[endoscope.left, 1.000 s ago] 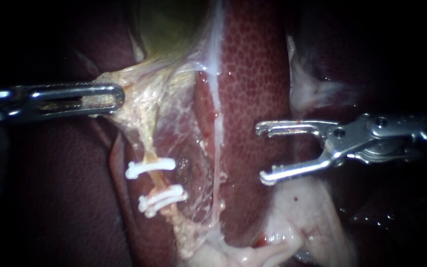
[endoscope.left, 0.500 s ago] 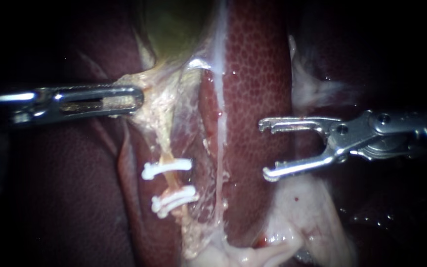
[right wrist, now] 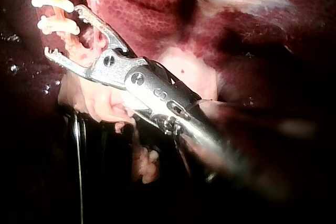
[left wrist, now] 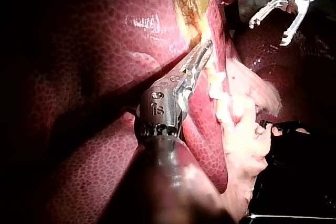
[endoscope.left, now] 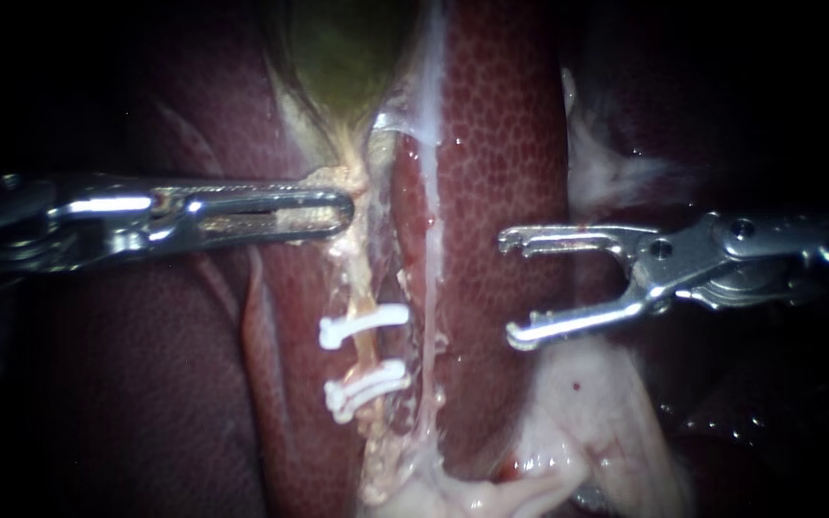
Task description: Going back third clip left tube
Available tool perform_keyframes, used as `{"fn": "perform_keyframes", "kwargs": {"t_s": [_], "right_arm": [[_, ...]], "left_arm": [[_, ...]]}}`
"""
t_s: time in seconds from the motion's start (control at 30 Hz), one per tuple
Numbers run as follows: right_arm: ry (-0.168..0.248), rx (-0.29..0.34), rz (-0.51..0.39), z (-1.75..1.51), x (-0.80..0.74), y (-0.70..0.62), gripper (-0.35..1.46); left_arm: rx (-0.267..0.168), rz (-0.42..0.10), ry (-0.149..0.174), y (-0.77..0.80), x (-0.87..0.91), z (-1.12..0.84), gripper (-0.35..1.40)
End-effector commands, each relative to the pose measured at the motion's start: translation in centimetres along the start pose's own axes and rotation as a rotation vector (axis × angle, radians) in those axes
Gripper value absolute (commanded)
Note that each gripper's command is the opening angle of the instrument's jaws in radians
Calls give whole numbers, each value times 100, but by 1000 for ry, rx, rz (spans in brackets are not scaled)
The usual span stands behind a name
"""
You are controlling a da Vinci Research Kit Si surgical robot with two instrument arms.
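Observation:
A thin yellowish tube (endoscope.left: 365,305) runs down from the green gallbladder (endoscope.left: 338,58) and carries two white clips, an upper clip (endoscope.left: 364,326) and a lower clip (endoscope.left: 367,388). My left instrument (endoscope.left: 341,205) has its jaws shut on the pale tissue just under the gallbladder, above the clips. The left wrist view shows these jaws (left wrist: 202,56) closed along that tissue. My right instrument (endoscope.left: 510,288) stands over the liver to the right of the clips, jaws open and empty. From the right wrist view its jaws (right wrist: 63,30) gape close beside both clips (right wrist: 50,1).
Mottled red liver (endoscope.left: 501,144) lies to the right of the tube, with a whitish strand (endoscope.left: 428,278) running down between them. Pale fatty tissue (endoscope.left: 578,432) fills the lower right. My right instrument (left wrist: 269,32) shows far ahead in the left wrist view.
My left instrument has moved right with the tissue it holds. The tube and both clips have shifted right and straightened. The right instrument has barely moved.

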Motion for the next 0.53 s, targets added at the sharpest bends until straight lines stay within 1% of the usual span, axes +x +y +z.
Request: {"fn": "perform_keyframes", "kwargs": {"t_s": [0.03,0.17,0.53], "right_arm": [[0,0,0,0,0,0,60],[0,0,0,0,0,0,60],[0,0,-6,0,0,-1,60]], "left_arm": [[2,0,1,0,0,2,-35],[5,3,5,-1,1,4,-35],[7,4,9,2,2,2,-35]]}}
